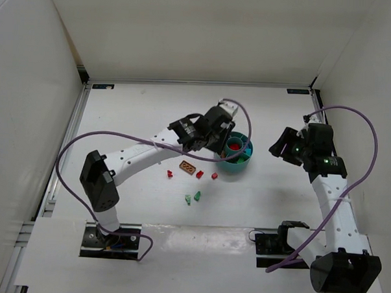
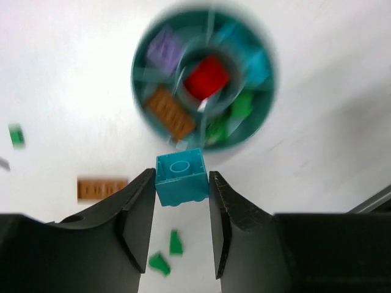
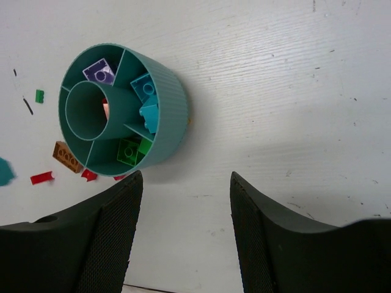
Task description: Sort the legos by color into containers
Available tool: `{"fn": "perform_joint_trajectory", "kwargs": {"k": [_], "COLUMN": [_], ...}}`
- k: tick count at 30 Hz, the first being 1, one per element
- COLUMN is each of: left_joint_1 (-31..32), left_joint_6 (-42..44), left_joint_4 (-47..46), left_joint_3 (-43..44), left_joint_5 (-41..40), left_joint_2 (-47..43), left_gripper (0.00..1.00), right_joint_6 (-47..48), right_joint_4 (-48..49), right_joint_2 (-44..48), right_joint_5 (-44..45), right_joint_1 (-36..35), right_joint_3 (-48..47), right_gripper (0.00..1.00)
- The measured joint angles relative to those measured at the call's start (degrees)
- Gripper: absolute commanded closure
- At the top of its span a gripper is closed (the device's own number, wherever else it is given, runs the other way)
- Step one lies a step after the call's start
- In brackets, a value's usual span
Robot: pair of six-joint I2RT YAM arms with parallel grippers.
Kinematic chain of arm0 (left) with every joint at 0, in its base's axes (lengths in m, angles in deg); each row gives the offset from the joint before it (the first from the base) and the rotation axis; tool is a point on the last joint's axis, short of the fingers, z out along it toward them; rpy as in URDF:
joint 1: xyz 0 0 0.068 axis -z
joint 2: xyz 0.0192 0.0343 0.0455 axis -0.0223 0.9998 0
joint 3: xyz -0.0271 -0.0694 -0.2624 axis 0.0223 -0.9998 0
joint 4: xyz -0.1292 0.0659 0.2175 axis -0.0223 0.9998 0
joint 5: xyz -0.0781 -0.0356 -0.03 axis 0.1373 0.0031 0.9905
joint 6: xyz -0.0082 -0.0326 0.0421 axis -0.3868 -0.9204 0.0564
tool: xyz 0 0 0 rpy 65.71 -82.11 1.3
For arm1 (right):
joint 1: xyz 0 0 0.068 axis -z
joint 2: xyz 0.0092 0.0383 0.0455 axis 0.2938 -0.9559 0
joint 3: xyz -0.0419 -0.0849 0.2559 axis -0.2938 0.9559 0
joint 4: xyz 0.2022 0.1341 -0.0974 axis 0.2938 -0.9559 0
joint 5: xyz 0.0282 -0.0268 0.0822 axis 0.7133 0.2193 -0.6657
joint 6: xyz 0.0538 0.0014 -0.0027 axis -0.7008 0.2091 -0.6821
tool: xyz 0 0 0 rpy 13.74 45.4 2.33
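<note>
A: State of left claw (image 2: 181, 183)?
B: Pinching a teal brick (image 2: 180, 173), just beside the bowl (image 1: 244, 163).
A: And right claw (image 3: 186, 177)?
B: Spread, right of bowl. Loose bricks (image 1: 194, 179) on surface (image 1: 258, 201), near-left of it.

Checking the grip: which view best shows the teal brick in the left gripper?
Left wrist: the teal brick sits close and sharp in the left gripper. Top external: too small to see. Right wrist: a teal sliver at the left edge, possibly it.
</note>
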Motion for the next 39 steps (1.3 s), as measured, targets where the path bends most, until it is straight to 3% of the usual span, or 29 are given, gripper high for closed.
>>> {"fn": "perform_joint_trajectory", "kwargs": {"k": [8,12,18,27,34,39], "left_joint_1": [-0.4,-0.7,-1.0,-1.2,-1.2,-1.2], "left_joint_6": [7.3,9.2,10.4,9.7,9.4,9.1], "left_joint_4": [-1.7,-0.8,-1.0,-2.1,-2.1,-2.1], "left_joint_3": [26.0,34.0,36.0,36.2,35.2,34.5], "left_joint_5": [1.6,4.1,7.1,9.0,9.5,9.7], "left_joint_2": [13.1,22.4,29.1,30.5,30.5,30.5], "left_gripper": [0.55,0.52,0.49,0.49,0.34,0.3], "right_joint_6": [-0.3,-0.3,-0.2,-0.2,-0.2,-0.2], "right_joint_4": [0.0,0.0,-0.1,-0.3,-0.4,-0.4], "right_joint_2": [0.6,1.5,1.5,0.8,0.5,0.5], "right_joint_5": [-1.0,-0.9,-0.4,1.0,1.0,1.0], "right_joint_1": [4.1,4.4,3.9,1.5,1.6,1.6], "right_joint_3": [0.0,0.0,0.0,0.0,0.0,0.0], "right_gripper": [0.37,0.37,0.37,0.37,0.37,0.37]}}
